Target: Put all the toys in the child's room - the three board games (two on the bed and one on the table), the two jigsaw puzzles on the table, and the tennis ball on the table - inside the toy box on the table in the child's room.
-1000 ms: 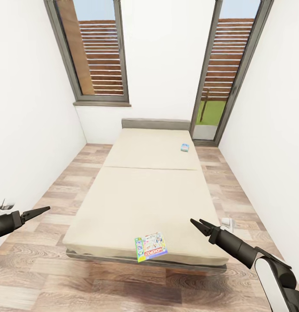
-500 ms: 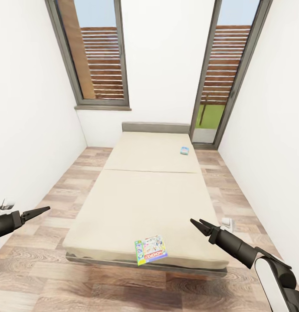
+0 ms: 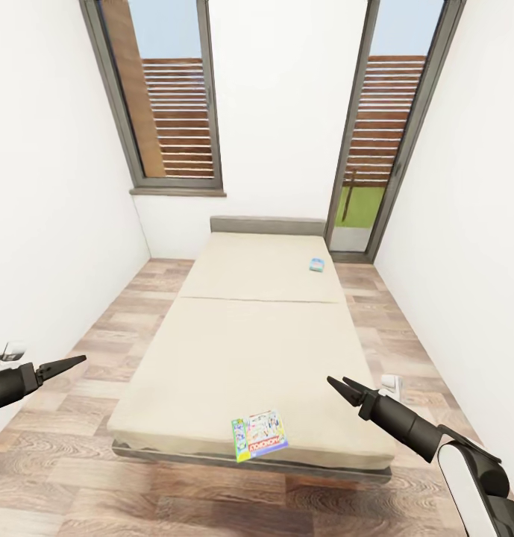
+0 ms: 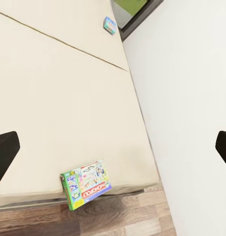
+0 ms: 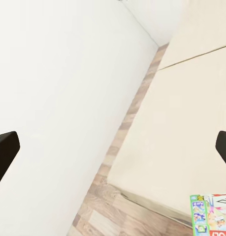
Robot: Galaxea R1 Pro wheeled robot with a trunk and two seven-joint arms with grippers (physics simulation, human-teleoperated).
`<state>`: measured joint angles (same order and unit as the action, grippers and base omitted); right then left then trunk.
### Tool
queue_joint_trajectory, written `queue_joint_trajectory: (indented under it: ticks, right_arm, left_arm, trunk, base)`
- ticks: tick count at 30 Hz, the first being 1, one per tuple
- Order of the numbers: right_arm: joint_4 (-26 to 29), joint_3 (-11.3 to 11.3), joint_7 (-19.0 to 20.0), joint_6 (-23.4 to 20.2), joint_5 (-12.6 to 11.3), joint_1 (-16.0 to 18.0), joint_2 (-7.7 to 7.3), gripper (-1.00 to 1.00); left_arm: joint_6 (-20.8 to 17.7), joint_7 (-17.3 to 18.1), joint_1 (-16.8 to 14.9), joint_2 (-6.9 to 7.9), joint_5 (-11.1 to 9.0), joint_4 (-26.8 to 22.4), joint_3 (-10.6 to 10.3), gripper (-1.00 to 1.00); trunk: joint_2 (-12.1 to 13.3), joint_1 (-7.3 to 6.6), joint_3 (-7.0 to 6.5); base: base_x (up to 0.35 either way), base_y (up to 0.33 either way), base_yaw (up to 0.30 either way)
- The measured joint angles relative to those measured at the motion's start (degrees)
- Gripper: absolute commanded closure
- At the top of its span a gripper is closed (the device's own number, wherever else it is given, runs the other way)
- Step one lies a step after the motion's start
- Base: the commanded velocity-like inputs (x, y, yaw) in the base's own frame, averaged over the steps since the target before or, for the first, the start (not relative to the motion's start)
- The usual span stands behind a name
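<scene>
We find one board game [image 3: 260,435] at the bed's [image 3: 249,350] foot edge, slightly overhanging; a small blue game box [image 3: 317,264] sits near its head. Bare plank floor [image 3: 85,455] flanks both sides. Left pincer [image 3: 76,361] wide open, right pincer [image 3: 336,383] wide open, both empty.

The bed [image 3: 249,350] stands lengthwise between the side walls, its head end against the far wall between two windows. One board game [image 3: 259,435] lies on the bed at its near foot edge; a second board game [image 3: 317,264] lies on the bed near its head end, toward the right side.
</scene>
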<state>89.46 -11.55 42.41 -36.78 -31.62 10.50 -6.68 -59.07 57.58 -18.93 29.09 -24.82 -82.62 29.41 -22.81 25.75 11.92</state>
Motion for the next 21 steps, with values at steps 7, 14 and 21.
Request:
queue_joint_trajectory:
  ticks: [7, 14, 21]
  right_arm:
    - [0.0, 0.0, 0.0, 0.0, 0.0, 0.0, 0.00, -1.00]
    - [0.0, 0.0, 0.0, 0.0, 0.0, 0.0, 0.01, -1.00]
    - [0.0, 0.0, -0.2, 0.0, 0.0, 0.0, 0.00, -1.00]
  left_arm:
    - [0.0, 0.0, 0.0, 0.00, 0.0, 0.0, 0.0, -1.00]
    - [0.0, 0.0, 0.0, 0.00, 0.0, 0.0, 0.0, -1.00]
    - [0.0, 0.0, 0.0, 0.00, 0.0, 0.0, 0.0, -1.00]
  trunk:
    - [0.0, 0.00, -0.67]
    - [0.0, 0.00, -1.34]
    - [0.0, 0.00, -2.01]
  base:
    - [0.000, 0.000, 0.000]
    - [0.000, 0.000, 0.000]
    - [0.000, 0.000, 0.000]
